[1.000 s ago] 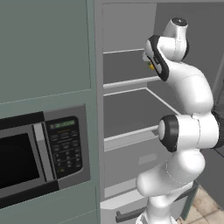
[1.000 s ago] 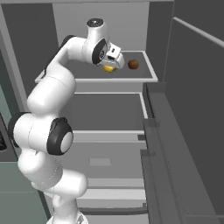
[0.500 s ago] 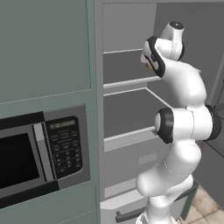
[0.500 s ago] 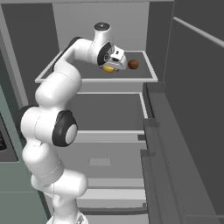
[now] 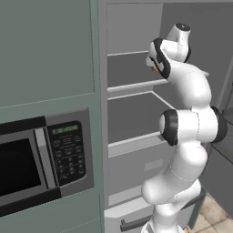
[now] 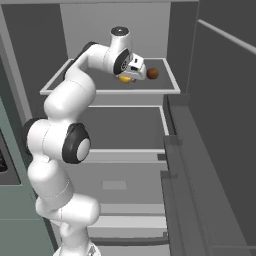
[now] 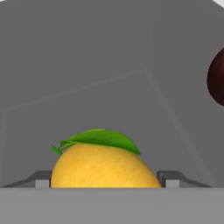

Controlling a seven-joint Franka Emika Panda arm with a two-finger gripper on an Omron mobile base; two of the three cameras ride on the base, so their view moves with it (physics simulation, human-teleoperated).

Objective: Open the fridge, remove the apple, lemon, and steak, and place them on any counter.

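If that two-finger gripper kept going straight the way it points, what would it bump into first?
Most likely the bright yellow oval lemon with the green leaf: it sits directly ahead between the gripper fingertips. Whether they touch it already is unclear.

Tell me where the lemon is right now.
The lemon sits on the fridge's top shelf, low in the hand view between the end effector's fingertips, with the apple just to its right.
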